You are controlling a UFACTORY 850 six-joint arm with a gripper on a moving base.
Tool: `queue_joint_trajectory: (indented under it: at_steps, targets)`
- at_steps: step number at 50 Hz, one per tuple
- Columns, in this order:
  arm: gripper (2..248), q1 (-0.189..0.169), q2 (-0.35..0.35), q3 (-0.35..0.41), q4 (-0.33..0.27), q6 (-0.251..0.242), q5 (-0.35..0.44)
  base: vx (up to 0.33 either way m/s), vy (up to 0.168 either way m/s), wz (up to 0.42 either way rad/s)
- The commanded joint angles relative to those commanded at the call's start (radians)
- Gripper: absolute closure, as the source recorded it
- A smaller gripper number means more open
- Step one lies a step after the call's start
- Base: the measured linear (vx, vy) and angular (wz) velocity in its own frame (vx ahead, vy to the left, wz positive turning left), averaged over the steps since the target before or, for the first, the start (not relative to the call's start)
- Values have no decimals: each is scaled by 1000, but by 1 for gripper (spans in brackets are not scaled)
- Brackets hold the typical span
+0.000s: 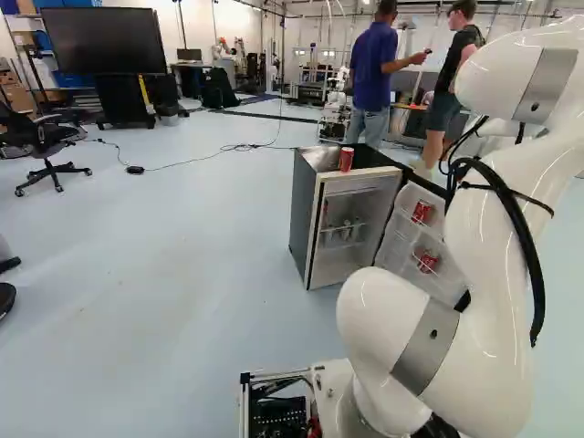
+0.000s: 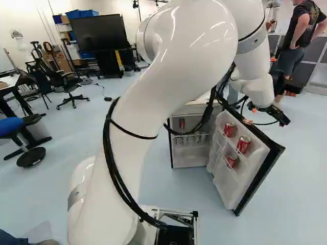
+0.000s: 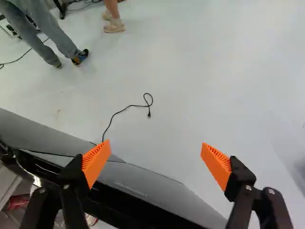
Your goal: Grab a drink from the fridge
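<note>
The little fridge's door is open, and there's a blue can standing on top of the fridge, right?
Almost! The can on top is red, not blue; the left base view shows it. The little fridge does have its door open.

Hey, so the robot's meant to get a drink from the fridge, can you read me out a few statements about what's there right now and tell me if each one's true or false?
1. The fridge has its door open. True.
2. The end effector is closed on a can. False: its fingers stand apart, gripping nothing.
3. A red can stands on top of the fridge. True.
4. The door's shelves hold no drinks. False: red cans sit there.
5. A black cable lies on the floor. True.
</note>
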Motion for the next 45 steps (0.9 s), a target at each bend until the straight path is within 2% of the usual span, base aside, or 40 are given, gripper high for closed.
queue_joint_trajectory:
  at_steps: [30,45]
  targets:
    - [3,-50,-152,-141,0,0,-189,0,0,0]
    - [3,-52,-190,-158,0,0,-206,0,0,0]
